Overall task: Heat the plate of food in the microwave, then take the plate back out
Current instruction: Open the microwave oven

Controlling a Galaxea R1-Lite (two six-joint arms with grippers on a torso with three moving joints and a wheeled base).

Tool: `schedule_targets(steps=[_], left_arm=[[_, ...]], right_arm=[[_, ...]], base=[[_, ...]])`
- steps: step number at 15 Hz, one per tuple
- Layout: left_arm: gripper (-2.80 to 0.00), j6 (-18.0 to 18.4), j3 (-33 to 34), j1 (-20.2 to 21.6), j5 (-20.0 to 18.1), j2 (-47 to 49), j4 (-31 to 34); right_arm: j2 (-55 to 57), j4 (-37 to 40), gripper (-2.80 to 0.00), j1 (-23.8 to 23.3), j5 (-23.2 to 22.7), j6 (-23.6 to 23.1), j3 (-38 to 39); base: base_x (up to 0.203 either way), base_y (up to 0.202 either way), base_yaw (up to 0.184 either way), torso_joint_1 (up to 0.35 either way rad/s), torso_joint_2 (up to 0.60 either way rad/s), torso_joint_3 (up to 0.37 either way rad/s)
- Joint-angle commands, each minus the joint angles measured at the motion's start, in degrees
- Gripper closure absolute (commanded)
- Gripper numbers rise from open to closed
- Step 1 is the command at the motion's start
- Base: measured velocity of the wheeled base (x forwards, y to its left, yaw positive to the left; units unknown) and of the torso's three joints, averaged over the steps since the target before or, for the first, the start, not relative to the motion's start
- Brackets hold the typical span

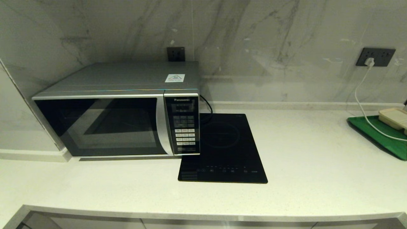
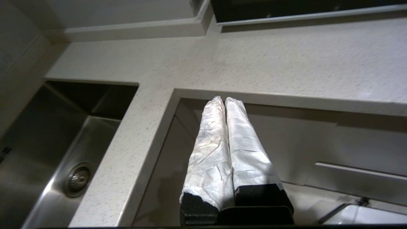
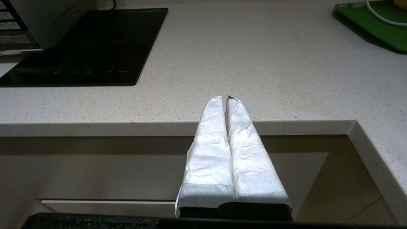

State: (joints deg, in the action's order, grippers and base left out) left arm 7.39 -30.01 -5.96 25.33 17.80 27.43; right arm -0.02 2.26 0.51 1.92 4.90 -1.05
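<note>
The countertop (image 1: 305, 152) takes up most of the head view, with a marble-look wall behind. At its back left the microwave (image 1: 117, 111) is set, door closed; through the dark glass no plate can be made out, so whether it is inside cannot be told. The plate of food is not seen in any view. The task is judged not yet begun, or the plate is out of frame.

Just right of the microwave, touching its base, a black induction hob (image 1: 222, 149) lies flat. At the far right a green tray (image 1: 378, 136) carries a beige lidded box (image 1: 394, 117), with a white cable (image 1: 361, 105) run over it from a wall socket (image 1: 375, 56).

Handling, as judged: the microwave door is stiff and hinged on the left; it should be taken at the curved silver handle strip (image 1: 162, 127), by the panel. The glass is smooth and prob. slippery.

Writing: "Panasonic" is read atop the btn panel (image 1: 186, 127); a sticker (image 1: 175, 78) on top is illegible.

The left gripper (image 2: 225, 101) is held below the counter edge near a sink (image 2: 60, 152), fingers pressed together, nothing held. The right gripper (image 3: 226, 99) is parked at the counter's front edge, likewise closed and empty.
</note>
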Motion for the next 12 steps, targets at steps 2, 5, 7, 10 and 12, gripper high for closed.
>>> schedule_targets(steps=[2,5,7,10,12], left_arm=[[0.00,-0.4,-3.5,1.5,-8.7,-1.6,0.1],[0.00,-0.3,-5.0,10.6,-22.0,-1.5,1.0],[0.00,-3.0,-3.7,10.4,-24.1,-1.8,3.8],[0.00,-6.1,-2.2,9.6,-24.9,-2.1,1.7],[0.00,-5.1,-2.4,8.7,-25.1,-2.4,1.1]], right_arm=[[0.0,0.0,0.00,0.0,0.0,0.0,0.0],[0.0,0.0,0.00,0.0,0.0,0.0,0.0],[0.0,0.0,0.00,0.0,0.0,0.0,0.0],[0.0,0.0,0.00,0.0,0.0,0.0,0.0],[0.0,0.0,0.00,0.0,0.0,0.0,0.0]], base=[[0.000,0.000,0.000,0.000,0.00,0.000],[0.000,0.000,0.000,0.000,0.00,0.000],[0.000,0.000,0.000,0.000,0.00,0.000],[0.000,0.000,0.000,0.000,0.00,0.000],[0.000,0.000,0.000,0.000,0.00,0.000]])
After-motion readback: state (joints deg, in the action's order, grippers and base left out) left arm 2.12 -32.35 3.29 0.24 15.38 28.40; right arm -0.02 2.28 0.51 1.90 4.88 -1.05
